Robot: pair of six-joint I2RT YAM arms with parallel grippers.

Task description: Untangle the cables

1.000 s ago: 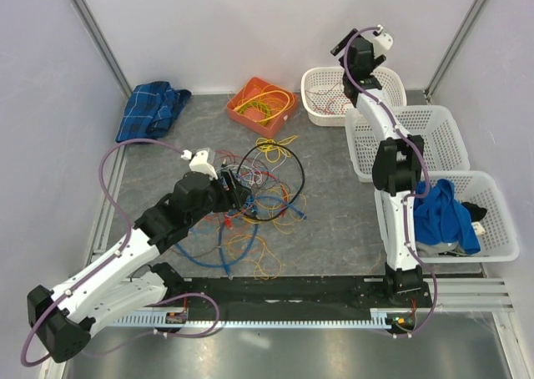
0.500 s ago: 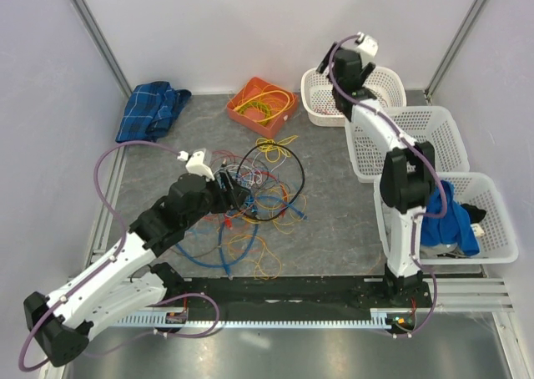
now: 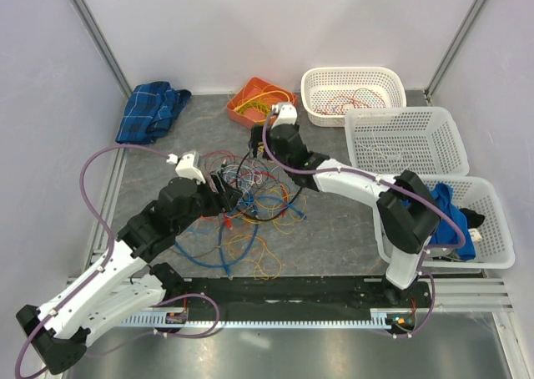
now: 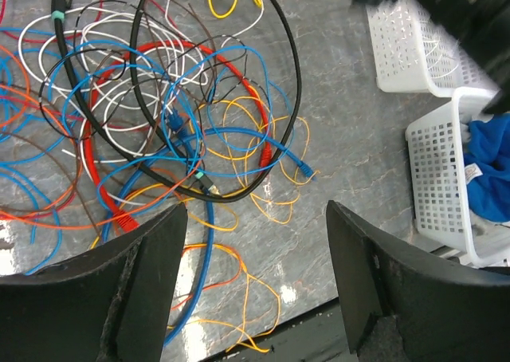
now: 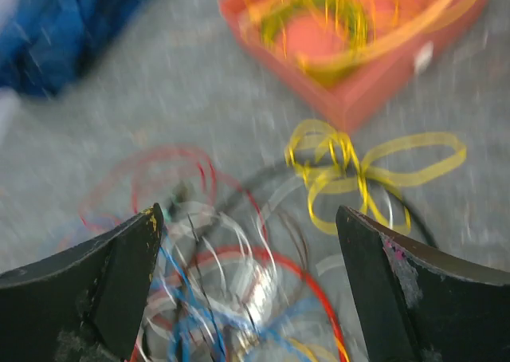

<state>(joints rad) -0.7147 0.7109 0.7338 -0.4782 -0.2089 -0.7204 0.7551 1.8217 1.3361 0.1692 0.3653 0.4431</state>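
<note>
A tangle of cables [image 3: 254,199] in blue, red, orange, yellow, white and black lies on the grey table centre. It fills the left wrist view [image 4: 159,123] and, blurred, the lower right wrist view [image 5: 255,290]. My left gripper [image 3: 232,189] is open and empty at the tangle's left edge, well above it. My right gripper [image 3: 265,149] is open and empty over the tangle's far edge, near a loose yellow cable [image 5: 358,167]. Nothing is held between either pair of fingers.
An orange tray [image 3: 260,102] with coiled yellow cable stands at the back. Three white baskets [image 3: 400,141] line the right side; the far one holds red wires, the near one a blue cloth [image 3: 446,220]. A blue cloth [image 3: 152,110] lies back left.
My right arm has swung from above the far white basket down and left to the tangle's far edge. My left gripper has shifted slightly left at the tangle.
</note>
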